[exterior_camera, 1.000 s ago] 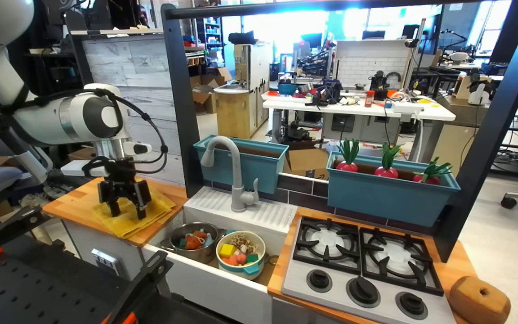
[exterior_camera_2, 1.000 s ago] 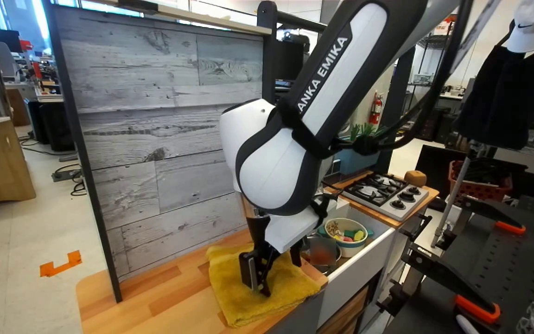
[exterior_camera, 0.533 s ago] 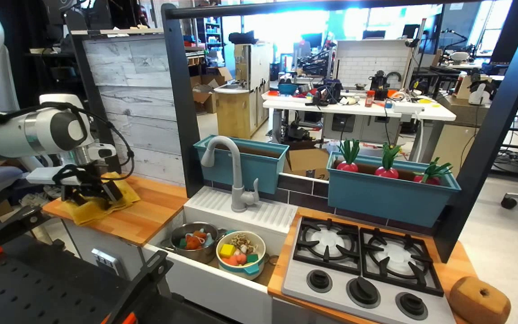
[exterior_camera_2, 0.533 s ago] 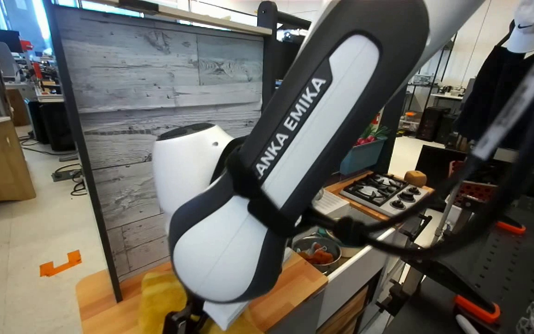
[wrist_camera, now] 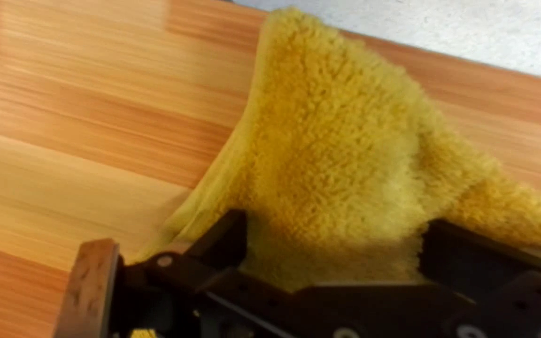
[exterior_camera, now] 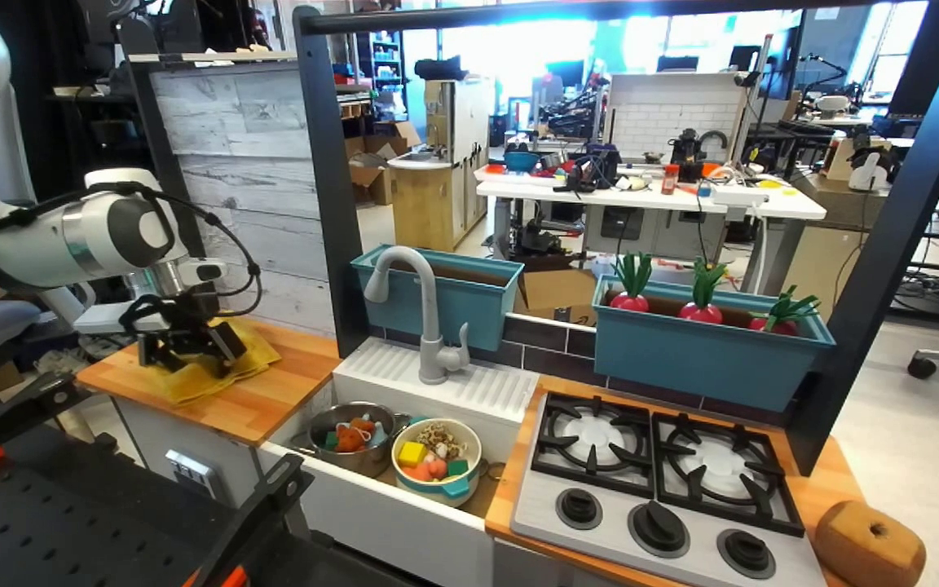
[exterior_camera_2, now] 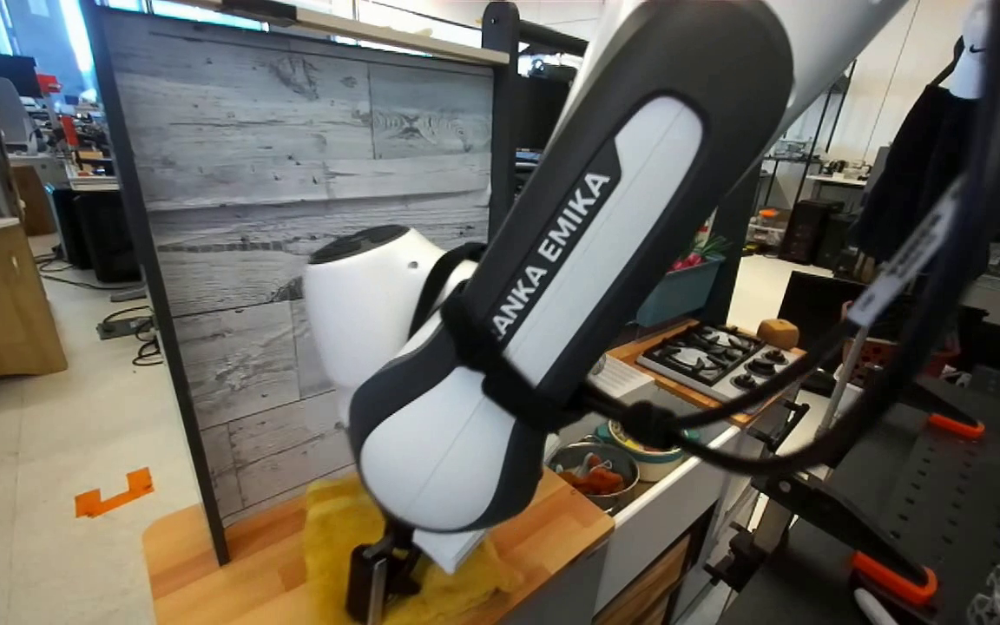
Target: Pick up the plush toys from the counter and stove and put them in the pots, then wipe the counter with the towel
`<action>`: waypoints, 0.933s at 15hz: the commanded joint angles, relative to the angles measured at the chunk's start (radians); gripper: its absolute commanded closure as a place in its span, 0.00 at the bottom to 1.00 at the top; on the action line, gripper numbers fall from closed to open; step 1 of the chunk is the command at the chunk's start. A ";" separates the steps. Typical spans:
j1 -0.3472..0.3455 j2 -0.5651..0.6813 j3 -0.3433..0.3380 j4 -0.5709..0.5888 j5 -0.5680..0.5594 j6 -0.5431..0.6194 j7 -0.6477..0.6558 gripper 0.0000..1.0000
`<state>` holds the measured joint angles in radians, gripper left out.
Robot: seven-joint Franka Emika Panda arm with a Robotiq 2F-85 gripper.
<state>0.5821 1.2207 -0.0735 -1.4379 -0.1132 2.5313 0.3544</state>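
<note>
Wrist view: rumpled yellow towel (wrist_camera: 331, 126) between wide-spread fingers (wrist_camera: 227, 237)

Its rounded corner points toward the far edge of the counter (wrist_camera: 87, 108); the gripper (wrist_camera: 336, 225) hides the near part, so the long axis cannot be told. In both exterior views the towel lies left of the sink (exterior_camera: 372, 514). The fingers stand well apart, straddling a hump of towel without clamping it. In the sink, the steel pot (exterior_camera: 368, 464) holds an orange toy (exterior_camera: 350, 439) with green and blue ones; the cream pot (exterior_camera: 425, 489) to its right holds yellow, green, coral and spotted toys (exterior_camera: 437, 467). The towel's pile is thick, its left hem pale, its right side creased.
</note>
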 commanded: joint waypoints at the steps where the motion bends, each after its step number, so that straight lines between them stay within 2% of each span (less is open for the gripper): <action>1: -0.059 -0.101 -0.045 -0.152 -0.009 -0.046 0.031 0.00; 3: -0.097 -0.097 -0.024 -0.142 -0.007 -0.081 0.012 0.00; 6: -0.123 -0.034 0.054 -0.067 0.004 -0.049 -0.028 0.00; 11: -0.077 0.068 0.192 0.069 0.025 0.051 -0.057 0.00; 12: -0.062 0.082 0.204 0.091 0.024 0.063 -0.060 0.00; 14: -0.026 0.075 0.179 0.096 0.004 0.037 -0.053 0.00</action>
<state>0.5282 1.2513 0.1138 -1.4043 -0.1098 2.5717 0.3331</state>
